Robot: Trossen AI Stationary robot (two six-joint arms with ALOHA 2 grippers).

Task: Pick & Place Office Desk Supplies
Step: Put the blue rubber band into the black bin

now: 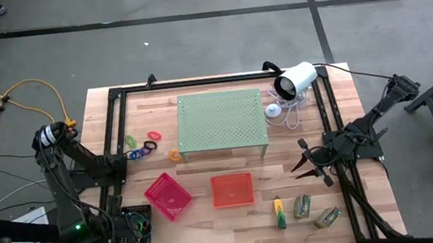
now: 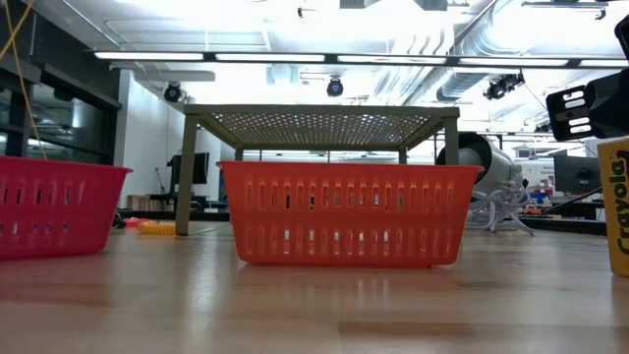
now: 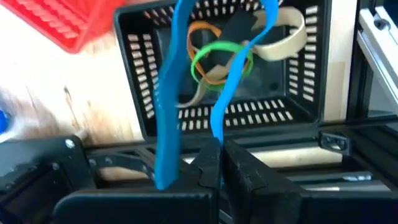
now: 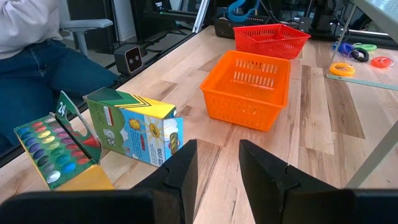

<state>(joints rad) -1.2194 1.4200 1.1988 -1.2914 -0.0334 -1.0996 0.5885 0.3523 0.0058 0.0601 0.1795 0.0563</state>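
My left gripper (image 3: 216,167) points down above the black tray (image 3: 308,93) at the table's near left (image 1: 140,238) and is shut on a blue rubber band (image 3: 169,106). Inside the tray lie a tan band (image 3: 287,38), a green band (image 3: 200,57) and an orange band (image 3: 200,30). My right gripper (image 4: 216,163) waits open at the table's right (image 1: 305,164), touching nothing. Coloured rings (image 1: 144,148) lie left of the pale green stand (image 1: 220,121). A yellow-green crayon box and two green-labelled packs (image 1: 302,206) lie at the near right. My left gripper pinches one strand of the blue band's loop (image 3: 219,138) between its two shut fingers, from above, pointing down. The other strand (image 3: 165,155) runs past the outer side of one finger. The loop hangs below the fingers over the black tray, clear of its floor.
A pink tray (image 1: 168,196) and an orange tray (image 1: 232,190) stand side by side in front of the stand. A white desk lamp sits at the far right. Open crayon boxes (image 4: 134,127) lie before my right gripper. A person (image 4: 31,43) sits beyond the table's edge.
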